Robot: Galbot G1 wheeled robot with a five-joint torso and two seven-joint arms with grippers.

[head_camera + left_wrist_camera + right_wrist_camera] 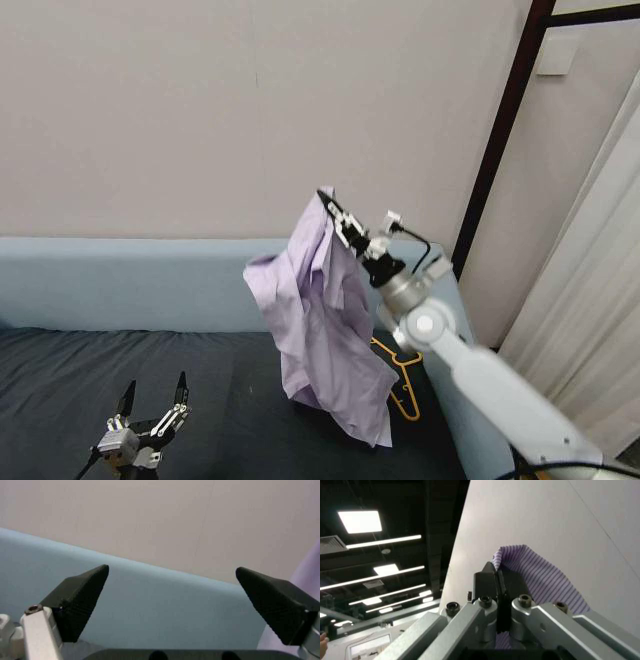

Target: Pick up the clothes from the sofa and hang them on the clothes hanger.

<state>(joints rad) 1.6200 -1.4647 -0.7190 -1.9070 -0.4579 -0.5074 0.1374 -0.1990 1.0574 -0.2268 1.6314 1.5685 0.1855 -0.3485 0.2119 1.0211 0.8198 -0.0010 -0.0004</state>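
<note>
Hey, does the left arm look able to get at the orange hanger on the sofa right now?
Probably not directly. The purple shirt, held up by the right gripper, hangs between the open left gripper and the hanger, covering part of it.

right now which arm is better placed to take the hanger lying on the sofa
Left, probably: the left tool is open and free, low over the sofa, while the right tool is shut on the purple shirt, holding it up. The hanger lies on the robot's right, though.
</note>
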